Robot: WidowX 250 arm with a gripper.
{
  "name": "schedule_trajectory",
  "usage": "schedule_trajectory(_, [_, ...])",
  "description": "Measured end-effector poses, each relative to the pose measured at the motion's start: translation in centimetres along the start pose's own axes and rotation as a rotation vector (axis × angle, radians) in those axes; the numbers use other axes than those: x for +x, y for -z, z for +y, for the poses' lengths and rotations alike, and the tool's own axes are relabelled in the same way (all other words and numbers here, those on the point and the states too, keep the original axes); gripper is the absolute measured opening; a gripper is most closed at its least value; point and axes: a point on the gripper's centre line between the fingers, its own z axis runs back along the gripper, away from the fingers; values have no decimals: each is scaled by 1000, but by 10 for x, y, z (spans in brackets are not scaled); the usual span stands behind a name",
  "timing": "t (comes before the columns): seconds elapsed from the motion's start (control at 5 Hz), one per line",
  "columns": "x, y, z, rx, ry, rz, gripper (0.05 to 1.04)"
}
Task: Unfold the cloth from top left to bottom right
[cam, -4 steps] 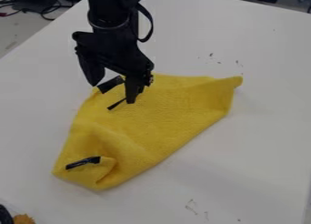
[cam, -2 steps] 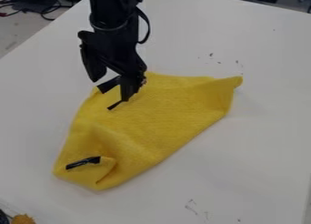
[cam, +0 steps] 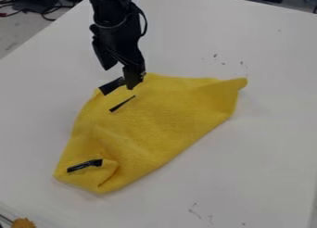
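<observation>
From where I stood, the fixed camera was set above the table (cam: pixel 248 148) — pitched downward at a slant, facing the arm (cam: pixel 116 18) at the top edge. Its aim centred near the cloth (cam: pixel 161 118); range was close enough for tabletop to dominate, with floor (cam: pixel 17 33) at upper left.

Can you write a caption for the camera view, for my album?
A black robot gripper hangs over the upper left of a folded yellow cloth on a white table.
</observation>
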Motion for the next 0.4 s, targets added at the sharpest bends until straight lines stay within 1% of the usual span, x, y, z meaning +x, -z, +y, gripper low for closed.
schedule_trajectory(0.2, [3, 16, -9, -65, -19, -2, 1001])
schedule_trajectory(0.4, [4, 21, -12, -83, -41, -8, 1001])
